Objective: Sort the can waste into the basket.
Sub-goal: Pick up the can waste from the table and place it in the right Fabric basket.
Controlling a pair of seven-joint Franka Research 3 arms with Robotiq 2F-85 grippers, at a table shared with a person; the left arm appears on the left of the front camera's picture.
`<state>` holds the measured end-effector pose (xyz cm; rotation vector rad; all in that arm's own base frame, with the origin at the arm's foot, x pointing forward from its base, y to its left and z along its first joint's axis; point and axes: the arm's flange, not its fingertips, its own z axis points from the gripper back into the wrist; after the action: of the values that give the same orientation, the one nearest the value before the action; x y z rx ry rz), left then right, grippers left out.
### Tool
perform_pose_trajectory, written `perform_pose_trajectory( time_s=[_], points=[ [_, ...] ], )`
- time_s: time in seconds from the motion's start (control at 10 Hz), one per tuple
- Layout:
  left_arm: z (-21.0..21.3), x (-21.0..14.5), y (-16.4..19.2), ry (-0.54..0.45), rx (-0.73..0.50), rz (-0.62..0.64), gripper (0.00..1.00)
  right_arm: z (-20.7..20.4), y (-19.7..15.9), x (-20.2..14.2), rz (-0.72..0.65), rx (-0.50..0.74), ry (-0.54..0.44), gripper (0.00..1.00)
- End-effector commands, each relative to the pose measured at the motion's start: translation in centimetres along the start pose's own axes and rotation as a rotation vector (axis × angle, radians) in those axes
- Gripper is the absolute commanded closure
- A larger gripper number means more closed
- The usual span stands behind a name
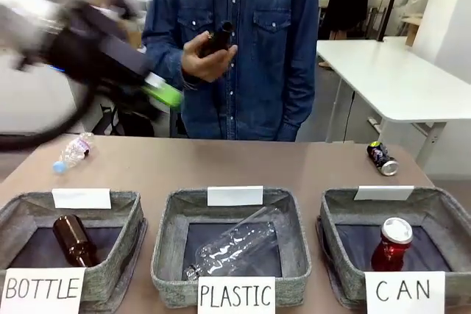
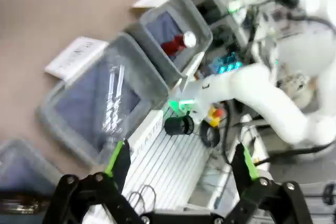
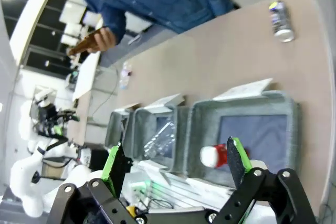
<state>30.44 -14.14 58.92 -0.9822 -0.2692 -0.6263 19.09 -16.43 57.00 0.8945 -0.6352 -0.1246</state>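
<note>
A red can (image 1: 393,243) with a silver top stands upright in the grey CAN basket (image 1: 335,211) at the right. A black printed can (image 1: 383,158) lies on its side on the table behind that basket. My left gripper (image 1: 163,94) is blurred in the air at the upper left, near the person; in its wrist view the left gripper (image 2: 181,162) is open and holds nothing. The right gripper (image 3: 175,159) is open and hangs high off to the side of the CAN basket (image 3: 286,103), with the red can (image 3: 216,156) in its view and the black can (image 3: 281,19) farther off.
A person in a denim shirt holds a brown bottle (image 1: 218,37) at chest height. The BOTTLE basket (image 1: 131,215) holds a brown bottle, and the PLASTIC basket (image 1: 293,226) a clear bottle. A small clear plastic bottle (image 1: 73,152) lies at the table's far left.
</note>
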Motion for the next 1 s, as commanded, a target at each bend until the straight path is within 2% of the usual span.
perform_pose_trajectory(
  time_s=[0.0, 0.2, 0.3, 0.4, 0.5, 0.6, 0.7, 0.9],
  points=[
    [8.9, -3.8, 2.5, -0.152, -0.009, 0.190, 0.00, -6.0, 4.1, -1.5, -0.052, 0.066, 0.058, 0.00],
    [17.6, -9.4, 2.9, -0.349, -0.063, 0.348, 0.00, -9.6, 6.6, -2.7, -0.060, 0.073, 0.125, 0.00],
    [23.7, -13.5, 1.2, -0.499, -0.052, 0.353, 0.00, -10.3, 6.9, -3.0, -0.048, 0.062, 0.159, 0.00],
    [27.9, -17.6, -0.4, -0.611, -0.049, 0.338, 0.00, -10.5, 6.7, -3.1, -0.048, 0.045, 0.179, 0.00],
    [30.0, -21.2, -1.1, -0.693, -0.075, 0.324, 0.00, -10.6, 6.4, -3.1, -0.069, 0.031, 0.186, 0.00],
    [30.6, -23.7, -0.7, -0.722, -0.092, 0.332, 0.00, -10.5, 6.2, -2.9, -0.099, 0.040, 0.197, 0.00],
    [29.9, -24.9, 0.6, -0.708, -0.117, 0.329, 0.00, -10.6, 6.3, -2.5, -0.159, 0.080, 0.214, 0.00],
    [28.6, -24.6, 2.7, -0.663, -0.129, 0.358, 0.00, -11.6, 7.0, -1.9, -0.360, 0.063, 0.176, 0.00]
  ],
)
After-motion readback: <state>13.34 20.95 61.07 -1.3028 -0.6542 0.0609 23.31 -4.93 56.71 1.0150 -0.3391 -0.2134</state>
